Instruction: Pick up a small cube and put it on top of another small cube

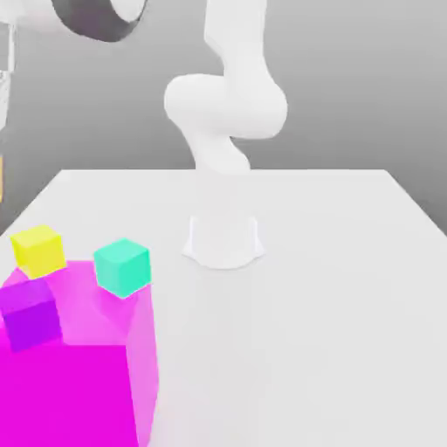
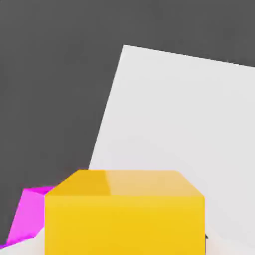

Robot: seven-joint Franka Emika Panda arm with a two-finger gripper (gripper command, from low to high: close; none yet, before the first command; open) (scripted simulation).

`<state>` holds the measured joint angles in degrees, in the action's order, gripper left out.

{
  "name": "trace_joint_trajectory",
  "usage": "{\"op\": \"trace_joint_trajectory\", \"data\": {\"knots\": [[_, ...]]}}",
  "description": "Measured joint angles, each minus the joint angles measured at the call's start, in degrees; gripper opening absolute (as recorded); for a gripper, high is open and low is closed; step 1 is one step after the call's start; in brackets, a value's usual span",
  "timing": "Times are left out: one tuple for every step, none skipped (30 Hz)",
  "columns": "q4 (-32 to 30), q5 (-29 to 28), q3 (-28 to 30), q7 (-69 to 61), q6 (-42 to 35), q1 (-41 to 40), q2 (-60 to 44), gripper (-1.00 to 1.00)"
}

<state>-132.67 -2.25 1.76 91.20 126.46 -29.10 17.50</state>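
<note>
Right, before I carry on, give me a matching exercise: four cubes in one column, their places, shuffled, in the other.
Cubes:
1. yellow cube
2. teal cube
3. purple cube
4. orange cube

Places:
A. nearest the exterior view's camera
B. held in the gripper
C. behind the purple cube, at the exterior view's left
D. rightmost of the small cubes in the exterior view

Pairs: 1-C, 2-D, 3-A, 4-B

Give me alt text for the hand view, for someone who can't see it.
A yellow-orange cube is held close to the camera in the gripper. Beyond it are a corner of the white table, dark floor and part of a magenta block.
</note>
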Motion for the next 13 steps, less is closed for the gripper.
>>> {"op": "trace_joint_trajectory", "data": {"knots": [[0.63,0.69,-0.55,1.78,-2.48,0.21,-0.07,-1.0],[1.19,1.47,-1.12,3.75,-4.96,0.42,-0.26,-1.0],[1.68,2.25,-1.64,5.78,-7.37,0.62,-0.5,-1.0],[2.11,2.95,-2.08,7.8,-9.71,0.71,-0.77,-1.0],[1.78,2.65,-1.74,9.26,-10.55,-0.07,-1.0,-1.0],[0.82,2.5,-1.57,9.98,-9.73,-0.48,-1.56,-1.0],[-0.45,2.43,-1.5,10.34,-8.08,-0.69,-2.29,-1.0],[-1.87,2.44,-1.63,10.49,-6.04,-0.98,-3.11,-1.0],[-3.4,2.43,-1.61,10.57,-3.73,-1.03,-3.97,-1.0],[-4.18,2.43,-1.62,10.6,-2.55,-1.07,-4.41,1.0],[-4.18,2.43,-1.62,10.6,-2.55,-1.07,-4.41,1.0],[-4.18,2.43,-1.62,10.6,-2.55,-1.07,-4.41,1.0],[-4.18,2.43,-1.62,10.6,-2.55,-1.07,-4.41,1.0]]}}
